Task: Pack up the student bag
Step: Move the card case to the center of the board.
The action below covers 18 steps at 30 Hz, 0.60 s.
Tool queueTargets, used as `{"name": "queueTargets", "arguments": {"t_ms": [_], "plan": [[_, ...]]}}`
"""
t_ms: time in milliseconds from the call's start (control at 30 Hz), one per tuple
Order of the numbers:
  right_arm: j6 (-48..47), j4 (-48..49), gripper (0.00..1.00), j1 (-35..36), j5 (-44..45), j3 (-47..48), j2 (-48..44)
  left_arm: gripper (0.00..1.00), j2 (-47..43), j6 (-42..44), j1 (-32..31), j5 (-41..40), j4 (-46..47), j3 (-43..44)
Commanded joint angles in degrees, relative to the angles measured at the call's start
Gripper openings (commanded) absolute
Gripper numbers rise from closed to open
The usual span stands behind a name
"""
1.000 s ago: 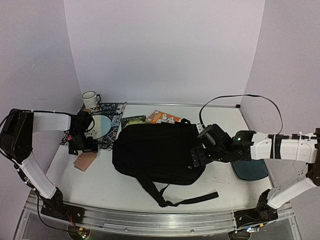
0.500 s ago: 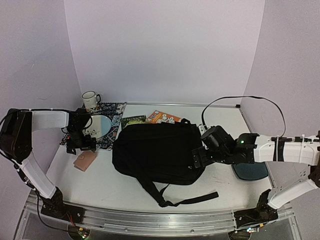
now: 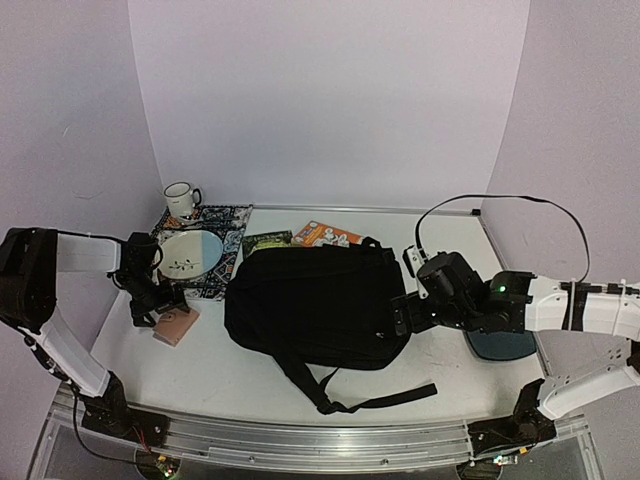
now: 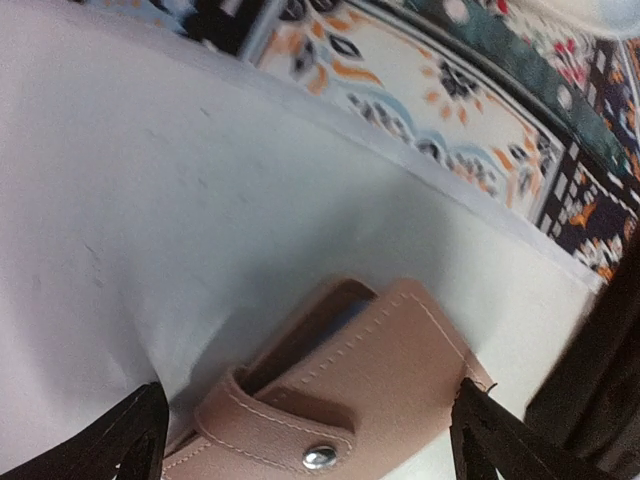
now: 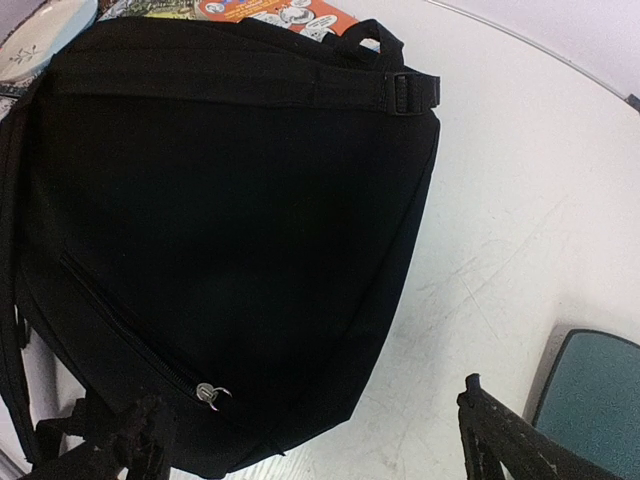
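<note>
The student bag [image 3: 310,305] is a large black backpack lying flat mid-table, its strap trailing toward the near edge. It fills the right wrist view as the bag [image 5: 220,220], with a silver zipper pull [image 5: 210,393] showing. My right gripper [image 3: 401,318] hovers open over the bag's right edge, its fingertips [image 5: 505,440] spread wide with nothing between them. My left gripper [image 3: 160,312] is low over a pink snap wallet [image 3: 178,328]. It stands open, and the wallet [image 4: 370,390] lies between its fingertips [image 4: 120,445], ungripped.
A patterned mat [image 3: 218,240] holds a plate [image 3: 190,250] at the back left, with a white mug [image 3: 181,198] behind it. A green book [image 3: 265,242] and an orange book [image 3: 325,235] lie behind the bag. A dark-teal pad [image 3: 500,342] lies at the right.
My left arm has swung left and down from the plate, settling low over the pink wallet. My right gripper has drawn back a little to the right along the bag's edge.
</note>
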Motion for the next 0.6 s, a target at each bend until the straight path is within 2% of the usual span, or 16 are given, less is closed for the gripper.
{"name": "queueTargets", "arguments": {"t_ms": [0,200,333,467,567], "plan": [[0.2,-0.42,0.98,-0.27,0.78,-1.04,-1.64,0.99,-7.6,-3.79,-0.79,11.82,1.07,-3.56],[0.27,-0.28,0.98,-0.28,0.54,-0.56,-0.35,0.99,-14.43,-9.39,-5.75,11.51,1.05,-7.61],[0.07,-0.11,0.98,-0.24,0.26,0.18,0.33,0.99,-16.25,-13.68,-11.09,1.69,-0.65,-7.05],[-0.31,-0.02,0.98,-0.26,-0.34,0.63,0.51,0.99,-16.39,-16.31,-12.71,-9.39,-4.04,-5.44],[-0.31,-0.01,0.98,-0.27,-0.39,0.36,0.16,0.99,-16.04,-16.57,-13.85,-14.41,-6.68,-3.45]]}}
